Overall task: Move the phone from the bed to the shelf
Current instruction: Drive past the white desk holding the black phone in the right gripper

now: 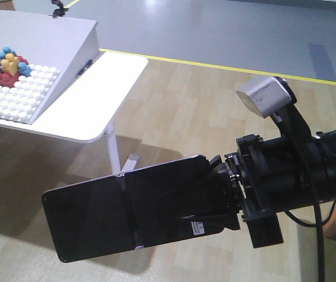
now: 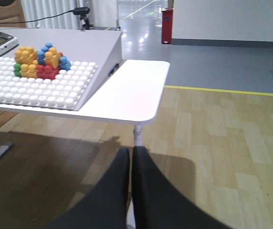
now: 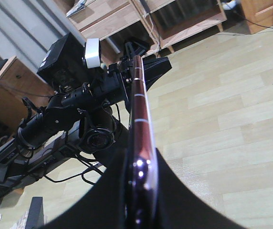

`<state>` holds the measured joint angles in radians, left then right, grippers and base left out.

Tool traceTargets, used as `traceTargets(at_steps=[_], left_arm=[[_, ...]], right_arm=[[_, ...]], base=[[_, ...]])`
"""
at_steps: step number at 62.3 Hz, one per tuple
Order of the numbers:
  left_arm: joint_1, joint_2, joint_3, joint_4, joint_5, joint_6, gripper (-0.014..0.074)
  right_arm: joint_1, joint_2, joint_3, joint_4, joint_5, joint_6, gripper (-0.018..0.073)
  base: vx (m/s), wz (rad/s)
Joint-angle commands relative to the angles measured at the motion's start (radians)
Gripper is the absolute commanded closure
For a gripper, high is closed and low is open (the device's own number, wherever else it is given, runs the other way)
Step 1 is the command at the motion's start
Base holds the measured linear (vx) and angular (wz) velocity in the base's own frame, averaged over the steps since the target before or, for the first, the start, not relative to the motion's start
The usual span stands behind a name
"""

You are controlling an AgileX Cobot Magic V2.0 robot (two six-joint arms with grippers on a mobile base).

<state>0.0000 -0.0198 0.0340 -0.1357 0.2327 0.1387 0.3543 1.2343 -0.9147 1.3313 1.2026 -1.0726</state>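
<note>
Right claw (image 1: 218, 185) clamped on 1 end of phone (image 1: 115, 214), held edge-up in air over wood floor (image 1: 185, 106), bed not in view. Left claw (image 2: 131, 164) closed, empty. Carry step, I reckon; next I must swing it to the shelf and keep grip firm.

Pale wood floor (image 1: 185, 100), yellow line (image 1: 227, 67), grey floor (image 1: 215, 29) beyond, white table (image 2: 136, 95)

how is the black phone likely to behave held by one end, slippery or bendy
Probably slippery: the phone is glossy and the right end effector grips only one end. It may flex at the centre crease, since the far half hangs unsupported. Likely fragile if dropped, with bare wood floor below.
</note>
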Motion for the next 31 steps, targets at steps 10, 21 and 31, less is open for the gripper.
traceTargets(at_steps=[10, 21, 31], left_arm=[[-0.004, -0.006, 0.002, -0.009, -0.074, -0.004, 0.0596], [-0.004, -0.006, 0.002, -0.009, -0.074, -0.004, 0.0596], [-0.004, -0.006, 0.002, -0.009, -0.074, -0.004, 0.0596]], right_arm=[[-0.002, -0.027, -0.027, 0.096, 0.074, -0.012, 0.0561], [-0.002, -0.027, -0.027, 0.096, 0.074, -0.012, 0.0561], [-0.002, -0.027, -0.027, 0.096, 0.074, -0.012, 0.0561]], base=[[0.17, 0.27], [0.17, 0.3], [0.16, 0.33]])
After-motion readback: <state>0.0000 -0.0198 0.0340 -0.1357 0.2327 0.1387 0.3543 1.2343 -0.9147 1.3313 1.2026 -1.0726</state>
